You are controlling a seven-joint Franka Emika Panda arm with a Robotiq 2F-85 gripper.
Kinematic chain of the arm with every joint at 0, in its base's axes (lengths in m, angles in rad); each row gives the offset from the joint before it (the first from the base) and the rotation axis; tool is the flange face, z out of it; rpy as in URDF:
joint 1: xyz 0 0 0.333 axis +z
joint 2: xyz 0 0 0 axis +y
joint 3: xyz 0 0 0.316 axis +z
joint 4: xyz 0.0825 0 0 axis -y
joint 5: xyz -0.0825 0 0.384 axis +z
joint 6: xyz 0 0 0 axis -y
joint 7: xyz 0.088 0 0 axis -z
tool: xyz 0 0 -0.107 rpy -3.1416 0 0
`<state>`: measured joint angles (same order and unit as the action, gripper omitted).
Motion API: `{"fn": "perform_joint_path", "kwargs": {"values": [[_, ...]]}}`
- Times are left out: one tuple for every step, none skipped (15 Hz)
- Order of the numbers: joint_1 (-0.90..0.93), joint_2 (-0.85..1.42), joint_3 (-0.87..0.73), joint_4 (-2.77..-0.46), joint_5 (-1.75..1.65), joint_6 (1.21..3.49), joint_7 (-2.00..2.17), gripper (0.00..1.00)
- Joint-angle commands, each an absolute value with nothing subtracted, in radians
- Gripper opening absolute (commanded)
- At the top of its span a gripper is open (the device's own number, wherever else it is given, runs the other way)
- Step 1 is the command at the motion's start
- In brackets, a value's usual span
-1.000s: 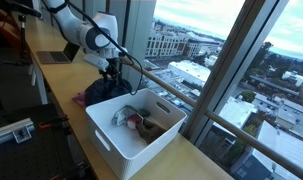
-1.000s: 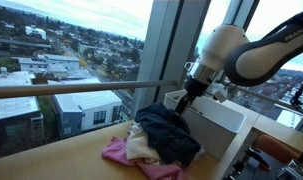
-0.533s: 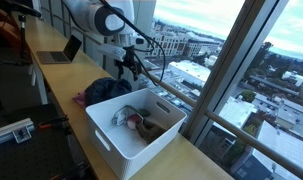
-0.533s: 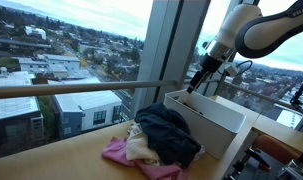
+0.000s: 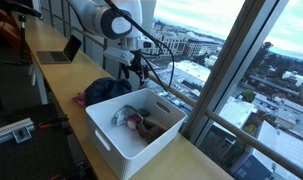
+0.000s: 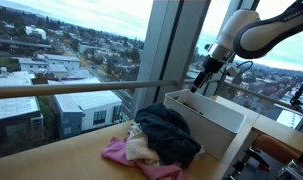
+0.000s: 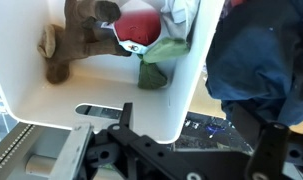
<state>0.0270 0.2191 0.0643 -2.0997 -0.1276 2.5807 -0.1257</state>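
Note:
My gripper [image 5: 137, 70] hangs open and empty above the far rim of a white bin [image 5: 161, 138]. In the other exterior view the gripper [image 6: 200, 82] is over the bin [image 6: 219, 118] at its window end. In the wrist view the gripper [image 7: 196, 145] is wide open with nothing between its black fingers [image 7: 275, 152], above the bin's wall [image 7: 186, 95]. Inside the bin lie a brown stuffed toy [image 7: 76, 42], a red one [image 7: 139, 26] and a green one [image 7: 159, 58]. A dark blue cloth [image 7: 256, 60] lies just outside the wall.
A pile of clothes sits beside the bin on the wooden counter [image 6: 61, 165]: the dark blue cloth [image 6: 167, 134] on top, a pink piece [image 6: 119, 153] beneath. A laptop [image 5: 59, 52] stands further along the counter. Tall window glass and a rail [image 6: 81, 89] run close behind.
The arm has lifted from low by the pile and shifted toward the window over the bin. The jaws opened fully a second ago; little has moved in the last half second.

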Motion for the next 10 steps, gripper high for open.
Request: {"fn": "perform_joint_path", "kwargs": {"values": [[0.034,0.219,0.058,-2.099,-0.125,2.579,-0.128,1.00],[0.034,0.219,0.058,-2.099,-0.125,2.579,-0.128,1.00],[0.034,0.219,0.058,-2.099,-0.125,2.579,-0.128,1.00],[0.024,0.189,0.061,-2.106,-0.104,2.557,-0.147,1.00],[0.017,0.183,0.058,-2.105,-0.102,2.552,-0.157,1.00],[0.006,0.182,0.053,-2.100,-0.097,2.555,-0.169,1.00],[-0.009,0.187,0.049,-2.094,-0.086,2.562,-0.190,1.00],[-0.021,0.194,0.039,-2.086,-0.090,2.568,-0.199,1.00],[-0.036,0.209,0.030,-2.072,-0.091,2.569,-0.211,1.00],[-0.048,0.220,0.024,-2.058,-0.085,2.564,-0.225,1.00]]}}
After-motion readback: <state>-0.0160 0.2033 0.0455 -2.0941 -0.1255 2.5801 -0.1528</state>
